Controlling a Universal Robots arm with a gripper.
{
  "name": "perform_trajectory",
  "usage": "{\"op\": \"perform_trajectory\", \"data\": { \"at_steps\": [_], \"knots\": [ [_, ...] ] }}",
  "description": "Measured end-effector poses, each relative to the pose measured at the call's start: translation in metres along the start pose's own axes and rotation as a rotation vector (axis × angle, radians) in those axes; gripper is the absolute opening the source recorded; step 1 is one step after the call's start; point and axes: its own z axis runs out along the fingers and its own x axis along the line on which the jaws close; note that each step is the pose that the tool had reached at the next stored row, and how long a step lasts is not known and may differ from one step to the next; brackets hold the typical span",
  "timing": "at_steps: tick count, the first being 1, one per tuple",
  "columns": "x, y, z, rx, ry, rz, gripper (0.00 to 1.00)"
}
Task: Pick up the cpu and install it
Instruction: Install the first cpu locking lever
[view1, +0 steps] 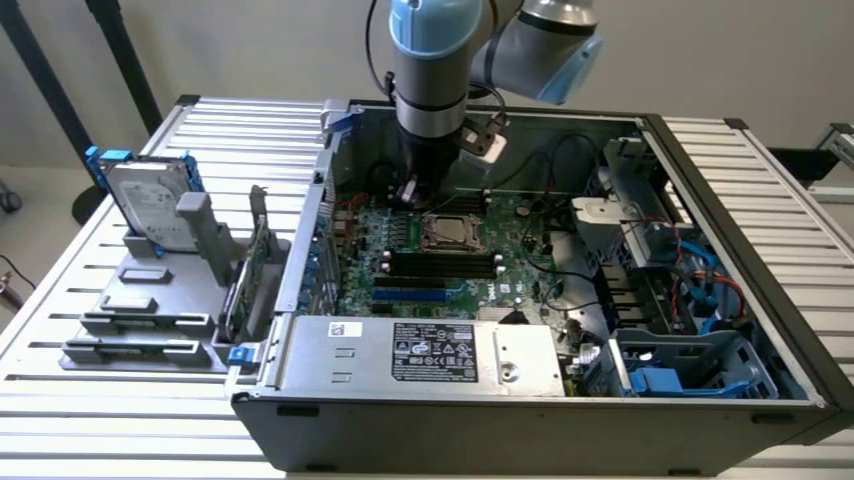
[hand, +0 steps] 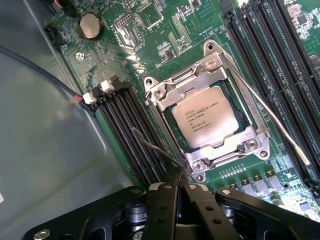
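The cpu (hand: 209, 120), a small square chip with a dull silver top, lies flat inside the motherboard socket (hand: 165, 107), with the metal frame around it. From outside, the cpu (view1: 451, 231) sits mid-board in the open computer case (view1: 534, 400). My gripper (hand: 178, 181) is shut, its black fingertips just beside the socket's corner. A thin socket lever (hand: 155, 147) runs up to the fingertips; whether it is pinched is unclear. In the exterior view the gripper (view1: 411, 196) hangs low over the board, just off the socket toward that view's left.
A second long socket lever (hand: 272, 122) stands out on the socket's other side. Black memory slots (hand: 132, 145) flank the socket. A silver hard drive in a blue frame (view1: 144, 200) stands on a grey fixture (view1: 147, 300) outside the case. The power supply (view1: 427, 352) fills the case's near side.
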Motion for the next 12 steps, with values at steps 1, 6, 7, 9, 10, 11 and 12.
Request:
{"op": "perform_trajectory", "data": {
  "at_steps": [1,6,7,9,10,11,12],
  "knots": [
    [0.0002,0.0001,0.0003,-0.0005,-0.0007,0.0,0.11],
    [0.0008,0.0009,0.0018,-0.0035,-0.0064,0.001,0.11],
    [0.0011,0.0011,0.0022,-0.0042,-0.0075,0.001,0.11],
    [0.0019,0.0013,0.003,-0.0053,-0.0096,0.001,0.11],
    [0.0025,0.0015,0.0035,-0.0059,-0.0106,0.001,0.11],
    [0.0029,0.0016,0.004,-0.0065,-0.0114,0.001,0.11],
    [0.0033,0.0018,0.0043,-0.0069,-0.0122,0.001,0.11]
  ]
}}
